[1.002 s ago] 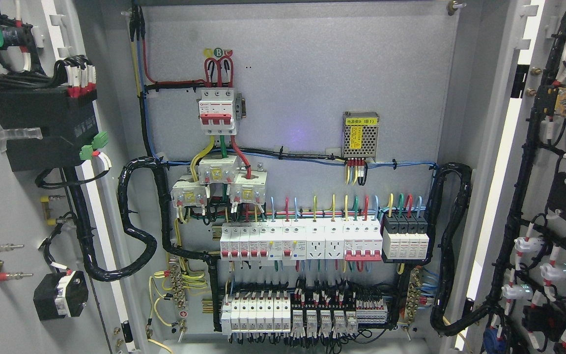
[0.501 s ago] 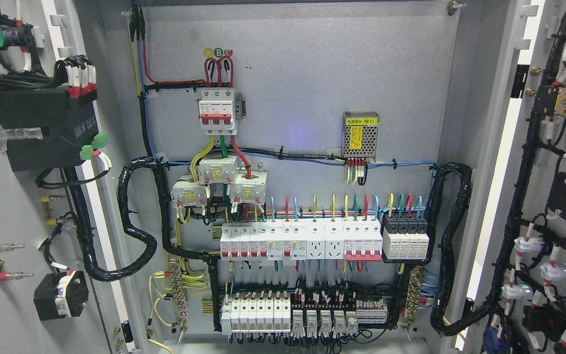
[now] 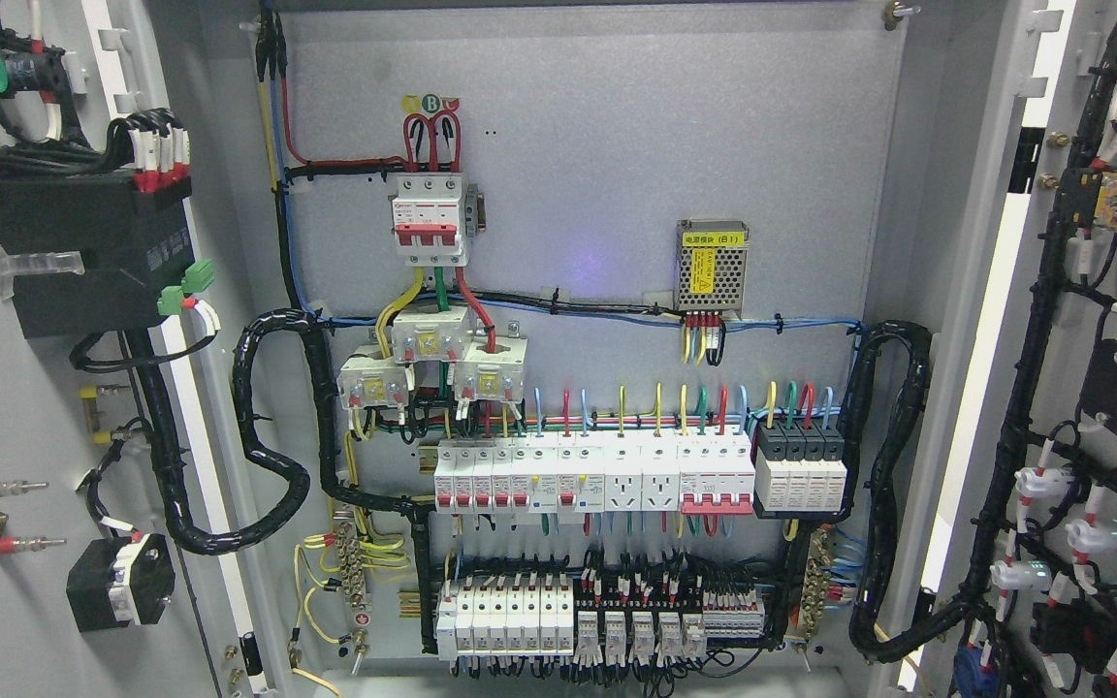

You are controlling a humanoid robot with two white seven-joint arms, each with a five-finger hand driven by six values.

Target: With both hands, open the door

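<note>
From the head camera, the cabinet stands wide open: the left door [image 3: 25, 407] is swung out to the left edge and the right door [image 3: 1101, 388] out to the right, each showing its inner face. Between them the back panel [image 3: 617, 145] carries a red-handled main breaker [image 3: 430, 218], a small power supply [image 3: 711, 266] and rows of breakers [image 3: 597, 475]. Neither robot hand is in view, so I cannot tell how their fingers stand

These doors look like stiff sheet steel, made heavier by the black unit [image 3: 83, 257] and cable looms [image 3: 1024, 407] bolted on. I'd judge the bare outer edge the place to hold, well clear of the wiring; the opening seems done
</note>
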